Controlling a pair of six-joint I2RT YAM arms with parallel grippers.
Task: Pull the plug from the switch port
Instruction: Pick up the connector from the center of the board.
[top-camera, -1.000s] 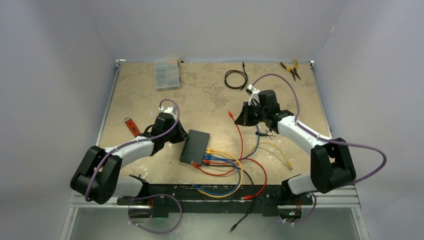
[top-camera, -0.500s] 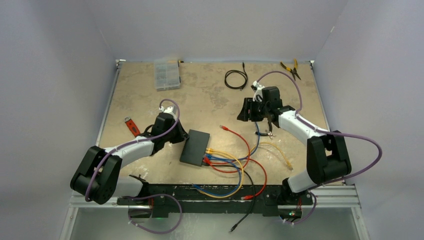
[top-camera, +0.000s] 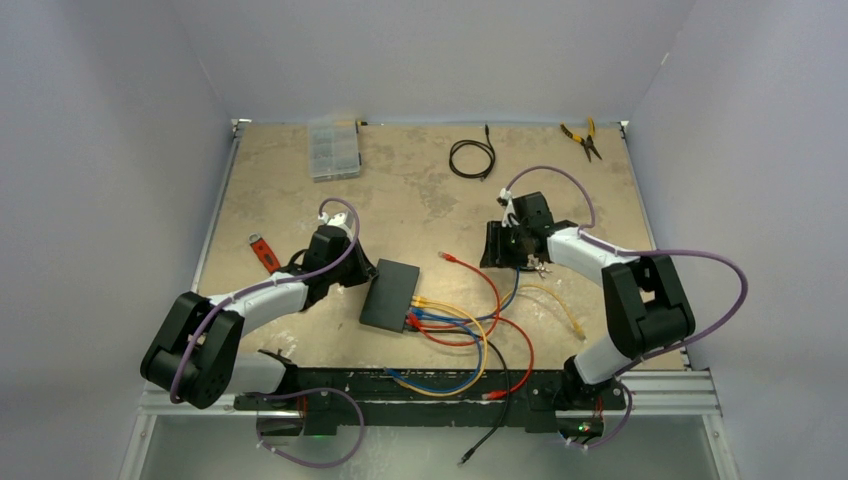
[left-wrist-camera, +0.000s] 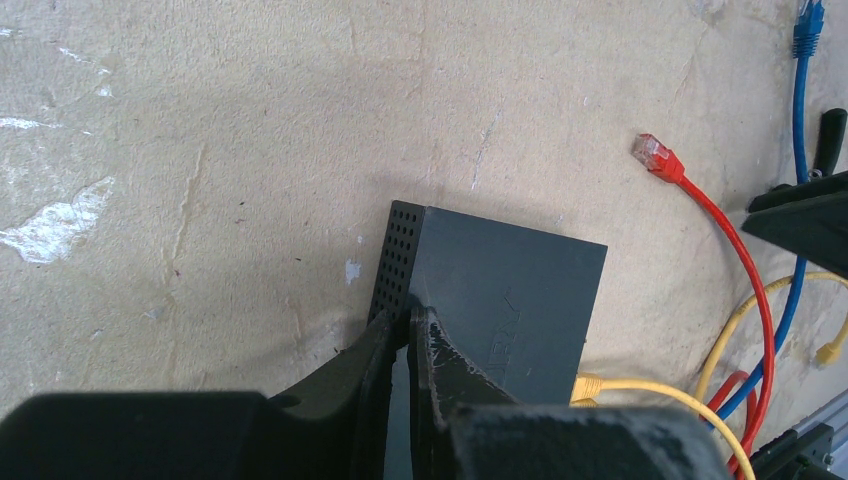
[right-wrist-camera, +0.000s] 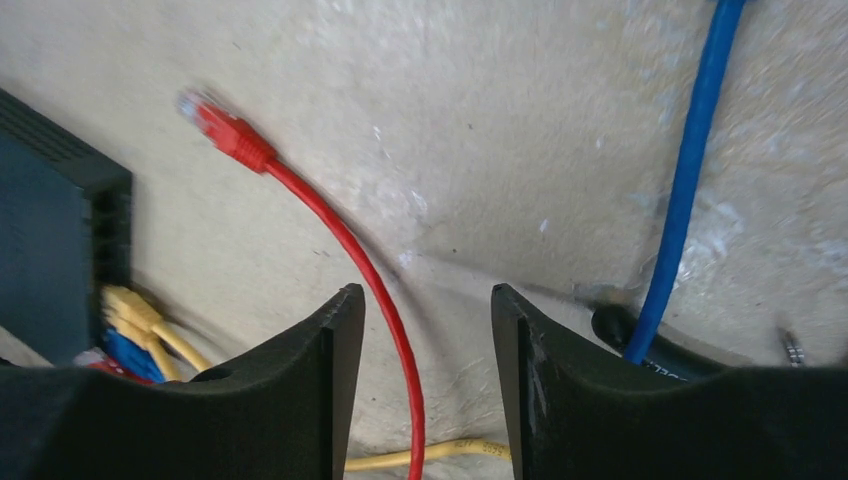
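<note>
Pale, bare walls (top-camera: 120, 100) box in a tan tabletop (top-camera: 420, 190), worn and blotched with lighter scuffs; a light box could, I think, slide on it. Left of middle lies the switch (top-camera: 391, 293), flat and black, its sockets turned to the right, where yellow and blue leads (top-camera: 440, 308) sit plugged in. The left pincer (left-wrist-camera: 411, 322) has its fingers together, tips pressed on the switch's left edge, away from the sockets — that alone steadies it. The right pincer (right-wrist-camera: 428, 300) hangs with fingers apart astride the red cable (right-wrist-camera: 350, 250), gripping nothing. The red plug (right-wrist-camera: 215, 120) lies loose on the tabletop, apart from the switch, so one port looks freed. The risk as I judge it: those fingers could snag the slack cable on a lift, tugging the tangle and dragging the switch — or unseating a neighbouring plug.
</note>
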